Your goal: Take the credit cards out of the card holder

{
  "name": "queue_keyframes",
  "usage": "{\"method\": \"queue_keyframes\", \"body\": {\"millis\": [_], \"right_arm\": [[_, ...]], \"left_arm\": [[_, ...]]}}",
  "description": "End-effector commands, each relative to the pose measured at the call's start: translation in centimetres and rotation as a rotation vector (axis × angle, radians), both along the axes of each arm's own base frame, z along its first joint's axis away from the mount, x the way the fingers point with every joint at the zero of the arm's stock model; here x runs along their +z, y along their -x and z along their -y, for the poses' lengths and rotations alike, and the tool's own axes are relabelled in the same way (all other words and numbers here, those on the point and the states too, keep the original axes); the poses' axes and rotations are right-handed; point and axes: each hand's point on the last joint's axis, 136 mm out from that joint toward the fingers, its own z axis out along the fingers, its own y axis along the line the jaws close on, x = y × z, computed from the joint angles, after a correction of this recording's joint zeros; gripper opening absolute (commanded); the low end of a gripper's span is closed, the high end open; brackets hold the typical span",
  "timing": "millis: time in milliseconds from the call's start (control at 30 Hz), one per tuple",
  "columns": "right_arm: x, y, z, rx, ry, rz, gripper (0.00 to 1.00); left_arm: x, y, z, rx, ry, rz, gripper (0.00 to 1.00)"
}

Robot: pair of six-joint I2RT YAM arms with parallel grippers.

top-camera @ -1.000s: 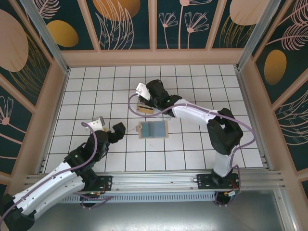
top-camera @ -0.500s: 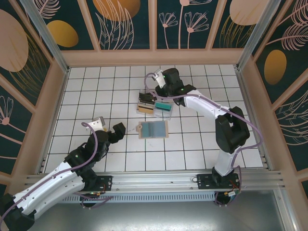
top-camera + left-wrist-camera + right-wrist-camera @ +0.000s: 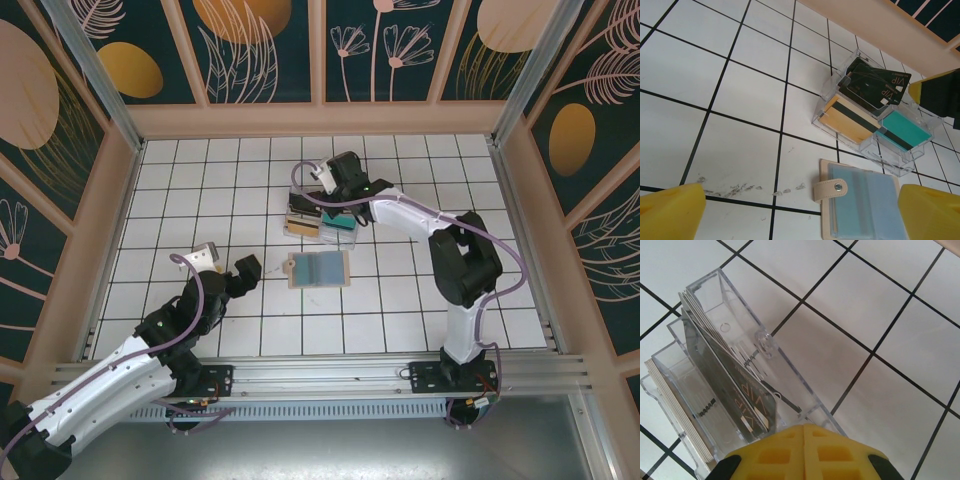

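Observation:
The card holder lies open on the tiled floor, tan outside, blue-grey inside, its snap tab pointing left. I cannot tell whether its slots hold cards. Credit cards sit in the clear tray: black VIP cards, tan cards and a teal card. My right gripper hovers at the tray's far side, shut with its yellow pads pressed together and nothing between them, just above the black cards. My left gripper is open, left of the holder, its fingers apart.
The clear tray's wall stands between my right gripper and the bare tiles beyond. Wooden walls ring the floor. Smudges mark the tile left of the holder.
My right arm has drawn back from over the tray's left end to its far right side, uncovering the teal card. The left arm and the holder have not moved.

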Motion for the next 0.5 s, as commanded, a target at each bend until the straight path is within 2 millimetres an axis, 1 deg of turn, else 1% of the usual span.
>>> {"method": "queue_keyframes", "body": {"millis": [0, 167, 467], "right_arm": [[1.0, -0.5, -1.1, -0.006, -0.013, 0.015, 0.08], [0.4, -0.3, -1.7, 0.007, -0.007, 0.003, 0.09], [-1.1, -0.1, -1.4, 0.0, 0.018, -0.029, 0.11]], "left_arm": [[-0.1, -0.1, 0.3, -0.01, 0.009, 0.005, 0.99], [0.0, -0.1, 0.3, -0.009, 0.006, 0.005, 0.99], [-0.1, 0.0, 0.3, -0.013, 0.007, 0.002, 0.99]]}}
